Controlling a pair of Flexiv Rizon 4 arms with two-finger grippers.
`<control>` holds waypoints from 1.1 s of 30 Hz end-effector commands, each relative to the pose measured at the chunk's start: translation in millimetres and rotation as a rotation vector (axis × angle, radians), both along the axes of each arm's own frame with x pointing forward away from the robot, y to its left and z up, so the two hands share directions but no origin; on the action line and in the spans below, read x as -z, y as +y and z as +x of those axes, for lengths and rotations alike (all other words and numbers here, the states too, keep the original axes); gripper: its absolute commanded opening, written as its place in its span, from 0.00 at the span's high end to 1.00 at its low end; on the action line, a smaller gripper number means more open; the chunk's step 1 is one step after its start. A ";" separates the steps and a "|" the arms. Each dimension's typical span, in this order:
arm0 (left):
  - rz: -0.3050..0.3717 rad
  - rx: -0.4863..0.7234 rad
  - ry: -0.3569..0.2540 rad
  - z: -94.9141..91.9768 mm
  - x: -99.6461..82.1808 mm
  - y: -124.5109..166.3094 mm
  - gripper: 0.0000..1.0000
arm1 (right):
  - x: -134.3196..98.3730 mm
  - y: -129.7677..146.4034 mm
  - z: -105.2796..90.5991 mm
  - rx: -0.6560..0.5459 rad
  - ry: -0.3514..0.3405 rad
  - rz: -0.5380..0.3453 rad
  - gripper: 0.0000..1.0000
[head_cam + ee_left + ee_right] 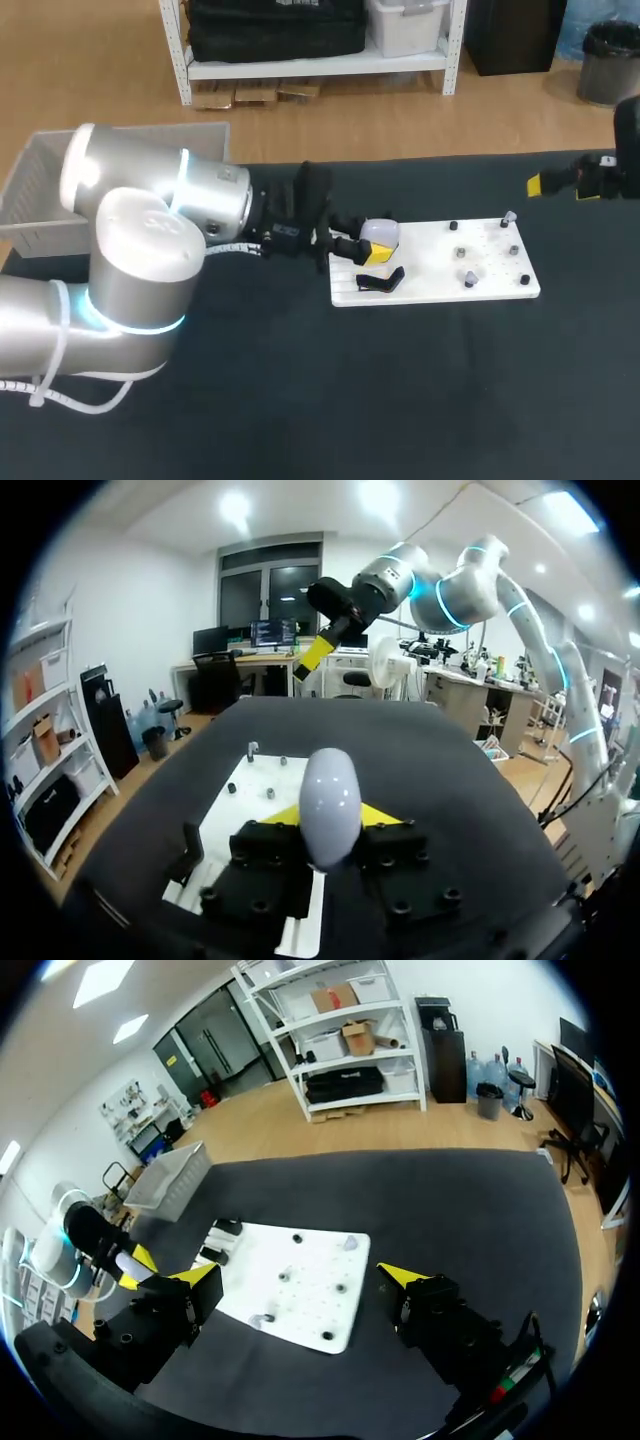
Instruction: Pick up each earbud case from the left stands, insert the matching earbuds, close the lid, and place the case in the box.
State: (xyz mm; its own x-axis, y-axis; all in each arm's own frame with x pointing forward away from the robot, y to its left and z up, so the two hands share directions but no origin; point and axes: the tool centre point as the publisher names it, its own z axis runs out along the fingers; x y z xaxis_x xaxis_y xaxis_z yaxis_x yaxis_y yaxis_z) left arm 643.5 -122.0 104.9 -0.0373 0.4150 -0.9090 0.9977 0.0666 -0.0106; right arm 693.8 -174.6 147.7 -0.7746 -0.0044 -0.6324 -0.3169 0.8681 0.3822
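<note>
1. Left tool (pixel 374 246): clamped on the earbud case (pixel 382 232). In the left wrist view the yellow fingertips (pixel 283 815) press against the case (pixel 330 790) from two sides.
2. Earbud case: white and rounded. It stands up between the left tool's fingers, over the near end of the white board (pixel 430 285).
3. White board: lies flat on the dark tabletop (pixel 400 400), under and ahead of the left tool. Small pegs (pixel 468 278) stand on the part farther ahead of that tool.
4. Black stand (pixel 380 282): sits on the board just beside the left tool, apart from the case.
5. Right tool (pixel 298 1276): fingers wide apart, holding nothing. It hangs above the tabletop beyond the far end of the board, well apart from the left tool.
6. Box (pixel 40 190): grey with slatted walls, at the tabletop's edge behind the left arm, well apart from both tools. What it contains cannot be told.
</note>
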 end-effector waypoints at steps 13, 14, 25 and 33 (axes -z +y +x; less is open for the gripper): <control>0.014 0.024 -0.025 33.6 4.6 -39.3 1.00 | -12.3 71.6 -41.5 -0.004 -0.013 -0.100 0.00; 0.016 0.028 -0.030 35.9 2.7 -42.0 1.00 | -12.6 76.2 -43.6 -0.012 -0.012 -0.103 0.00; 0.015 0.057 -0.074 36.9 -12.2 -58.2 1.00 | -0.2 101.0 -46.6 -0.074 0.034 -0.099 0.00; 0.012 0.070 -0.088 34.2 -17.0 -63.5 1.00 | 6.8 108.4 -43.6 -0.090 0.055 -0.088 0.00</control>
State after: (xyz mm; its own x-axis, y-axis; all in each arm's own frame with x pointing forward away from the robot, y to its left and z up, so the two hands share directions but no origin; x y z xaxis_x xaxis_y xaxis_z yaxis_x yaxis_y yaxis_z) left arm 677.4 -184.2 121.0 0.0682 0.4260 -0.9021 0.9972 -0.0001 0.0753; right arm 646.0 -68.6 143.6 -0.8021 -0.1296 -0.5829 -0.3791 0.8647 0.3294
